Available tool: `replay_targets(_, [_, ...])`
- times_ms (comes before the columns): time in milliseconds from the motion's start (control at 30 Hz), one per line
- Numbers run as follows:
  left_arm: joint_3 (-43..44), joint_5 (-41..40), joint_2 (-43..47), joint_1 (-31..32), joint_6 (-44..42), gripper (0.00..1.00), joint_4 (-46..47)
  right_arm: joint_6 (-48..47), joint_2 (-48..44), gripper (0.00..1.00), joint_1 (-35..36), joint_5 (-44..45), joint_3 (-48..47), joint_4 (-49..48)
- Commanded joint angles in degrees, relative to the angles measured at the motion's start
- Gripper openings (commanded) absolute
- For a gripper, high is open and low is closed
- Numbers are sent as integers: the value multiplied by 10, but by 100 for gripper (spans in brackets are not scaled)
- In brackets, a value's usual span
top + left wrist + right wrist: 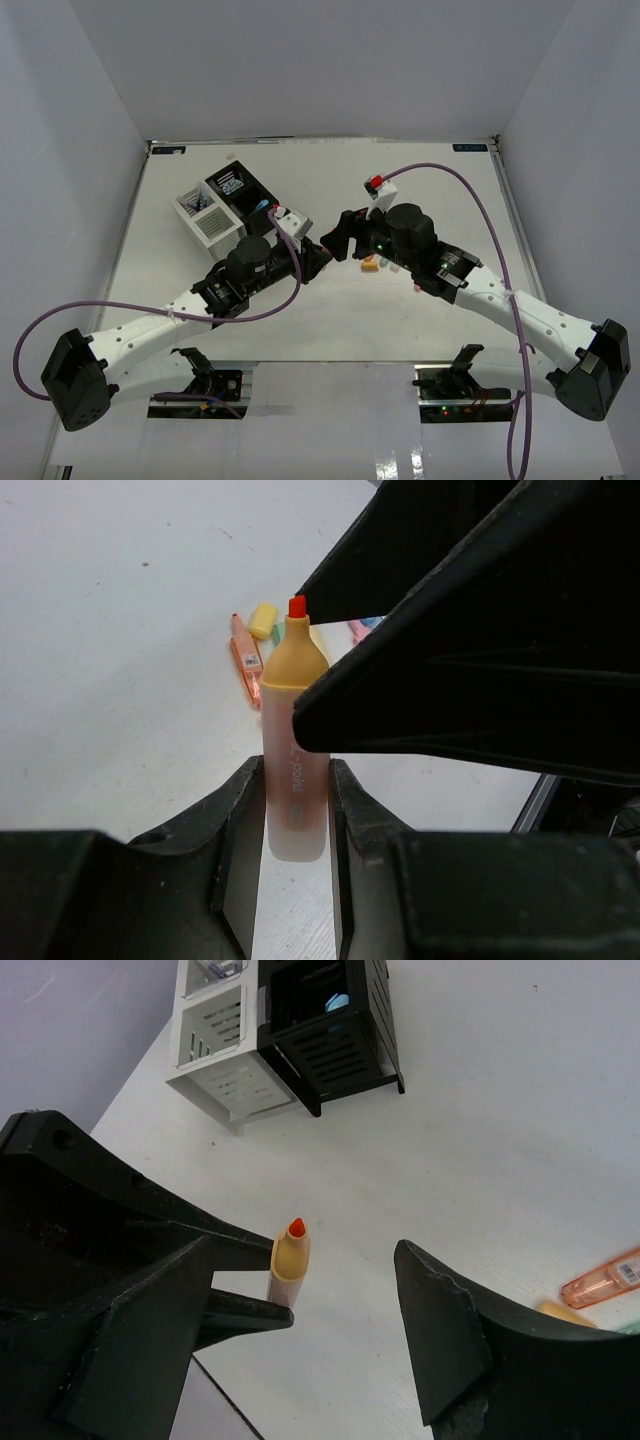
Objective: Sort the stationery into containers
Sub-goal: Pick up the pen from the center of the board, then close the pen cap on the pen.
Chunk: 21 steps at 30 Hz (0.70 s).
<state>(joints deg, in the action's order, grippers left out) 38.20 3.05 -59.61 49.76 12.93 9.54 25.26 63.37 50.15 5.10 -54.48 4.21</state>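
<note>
My left jaws pinch the orange highlighter (296,780), right jaws wide beside its tip, loose highlighters (246,668) behind it, organiser (335,1055) only showing from right wrist and overhead.

Highlighter (296,730) in frosted translucent orange plastic, with a smooth opaque amber collar and a matt red felt tip. Matt black plastic on the left hand (297,800), scuffed and dusty along its inner faces; smooth matt white tabletop (120,630), faintly speckled. Slatted white containers (215,1055) and black containers (340,1045) in hard moulded plastic, slightly glossy.
</note>
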Motion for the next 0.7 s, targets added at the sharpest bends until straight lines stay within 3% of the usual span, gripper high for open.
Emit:
replay_targets(0, [13,11,6,3,-4,0,19,6,8,78,0,-9,-29,-32])
replay_targets(200, [17,12,8,3,-4,1,21,12,15,72,0,-18,-20,-35])
replay_targets(433, [20,17,6,3,-3,1,21,13,24,56,0,-21,-19,-54])
replay_targets(667, [21,15,8,3,-2,0,21,16,31,49,1,-21,-13,-54])
